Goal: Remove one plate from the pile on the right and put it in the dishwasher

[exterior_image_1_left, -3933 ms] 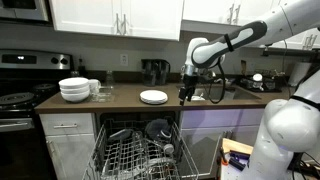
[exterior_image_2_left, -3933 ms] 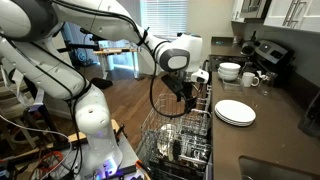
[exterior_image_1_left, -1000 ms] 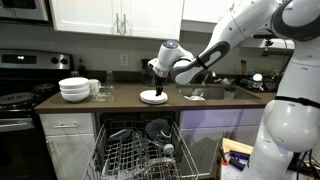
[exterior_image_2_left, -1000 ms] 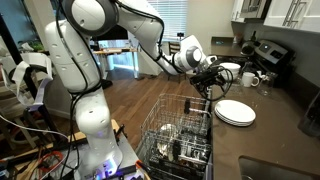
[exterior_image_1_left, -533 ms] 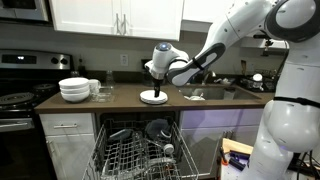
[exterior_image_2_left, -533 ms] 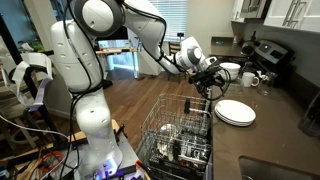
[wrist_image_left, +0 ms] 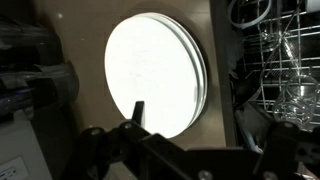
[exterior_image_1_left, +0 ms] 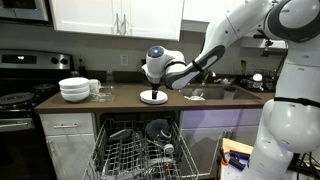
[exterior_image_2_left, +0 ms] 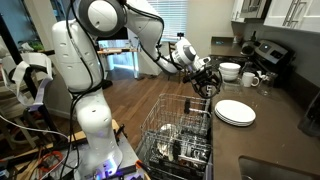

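The pile of flat white plates (exterior_image_1_left: pixel 153 97) lies on the brown counter, above the open dishwasher (exterior_image_1_left: pixel 140 152). It also shows in an exterior view (exterior_image_2_left: pixel 235 112) and fills the wrist view (wrist_image_left: pixel 155 72). My gripper (exterior_image_1_left: pixel 153 88) hangs just over the pile, near its edge on the dishwasher side (exterior_image_2_left: pixel 208 86). In the wrist view the gripper (wrist_image_left: pixel 205 130) is open and empty. One finger (wrist_image_left: pixel 137 112) stands over the top plate and the other is past the plate's rim. The wire rack (exterior_image_2_left: pixel 180 135) is pulled out and holds dishes.
A stack of deep white bowls (exterior_image_1_left: pixel 74 90) and glasses stand on the counter towards the stove (exterior_image_1_left: pixel 15 100). A mug (exterior_image_2_left: pixel 250 79) and bowls (exterior_image_2_left: pixel 230 71) sit beyond the pile. The sink (exterior_image_1_left: pixel 215 93) lies on the other side. Rack tines (wrist_image_left: pixel 285 55) are close beside the pile.
The arm has swung the gripper over the pile, towards the bowl side. The jaws stay open. The plates have not moved.
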Controlling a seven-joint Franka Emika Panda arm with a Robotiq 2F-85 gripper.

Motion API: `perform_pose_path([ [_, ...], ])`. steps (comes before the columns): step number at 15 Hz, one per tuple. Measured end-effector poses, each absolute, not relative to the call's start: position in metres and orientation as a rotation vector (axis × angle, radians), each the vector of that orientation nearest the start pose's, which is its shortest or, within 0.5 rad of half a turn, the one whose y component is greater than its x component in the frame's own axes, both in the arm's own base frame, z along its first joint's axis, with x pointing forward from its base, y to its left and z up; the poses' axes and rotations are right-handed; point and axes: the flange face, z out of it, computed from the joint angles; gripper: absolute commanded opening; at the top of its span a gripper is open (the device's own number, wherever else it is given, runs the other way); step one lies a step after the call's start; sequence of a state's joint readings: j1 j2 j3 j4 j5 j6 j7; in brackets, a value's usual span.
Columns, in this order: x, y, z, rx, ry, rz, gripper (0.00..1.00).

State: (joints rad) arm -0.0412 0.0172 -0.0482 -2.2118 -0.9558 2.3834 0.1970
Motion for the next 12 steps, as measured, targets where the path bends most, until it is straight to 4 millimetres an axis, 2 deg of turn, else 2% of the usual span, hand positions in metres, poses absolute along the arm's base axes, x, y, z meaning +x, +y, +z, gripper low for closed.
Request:
perform_pose_path([
  [5,0.549,-0.056,0.364,2.315,0.452,0.177,1.00],
  [9,0.560,-0.065,0.346,2.289,0.471,0.135,1.00],
  [12,0.570,-0.074,0.340,2.280,0.462,0.125,1.00],
])
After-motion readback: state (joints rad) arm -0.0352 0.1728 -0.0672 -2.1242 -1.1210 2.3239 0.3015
